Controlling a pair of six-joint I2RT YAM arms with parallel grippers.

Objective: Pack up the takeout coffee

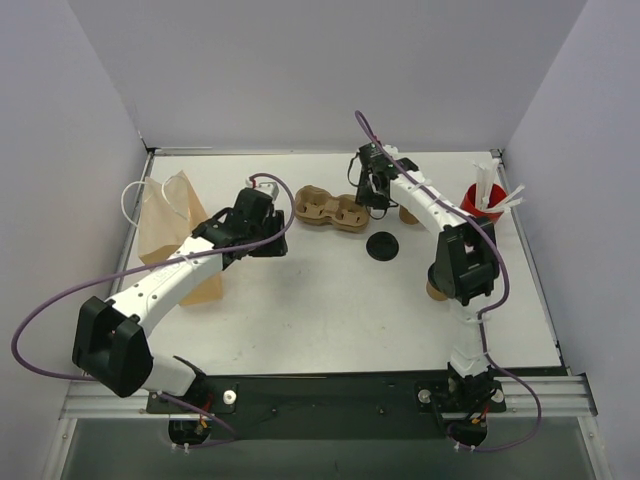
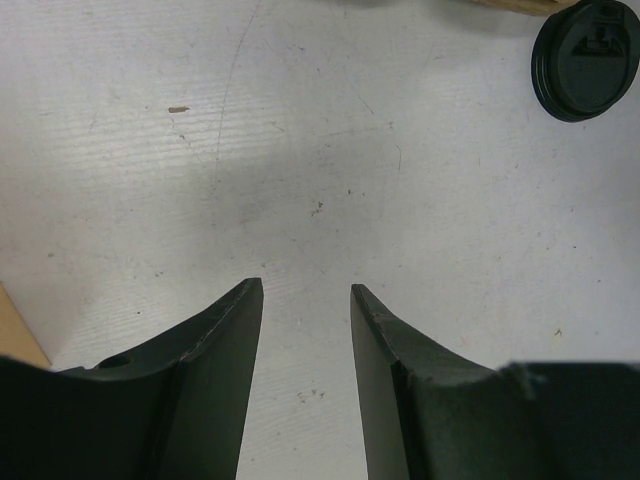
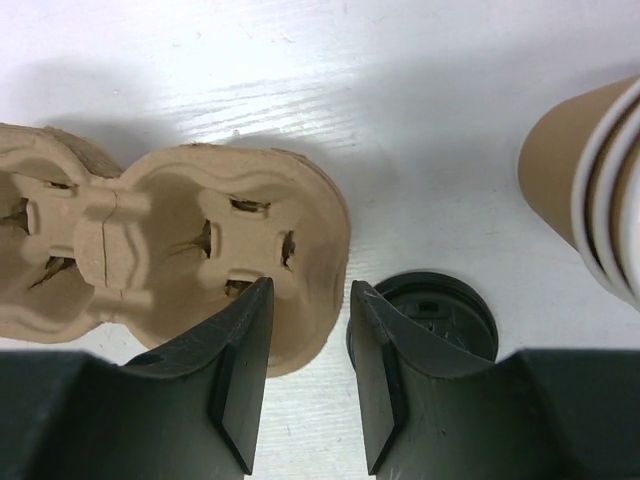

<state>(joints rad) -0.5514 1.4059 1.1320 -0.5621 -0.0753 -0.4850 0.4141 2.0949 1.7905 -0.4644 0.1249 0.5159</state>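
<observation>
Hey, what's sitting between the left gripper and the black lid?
Nothing: the left wrist view shows only bare table between the left gripper and the black lid.

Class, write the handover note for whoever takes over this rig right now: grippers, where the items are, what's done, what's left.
Left gripper: open, empty, over the table.
Right gripper: open, empty, fingers above the edge of the cup carrier and the black lid.
Kraft cup: beside the lid, not gripped.
Paper bag: left side of the table, by the left arm.
Done: nothing visibly packed; the carrier wells in view are empty.
Left: probably grasp the cup, seat it in the carrier, then bag it.
</observation>
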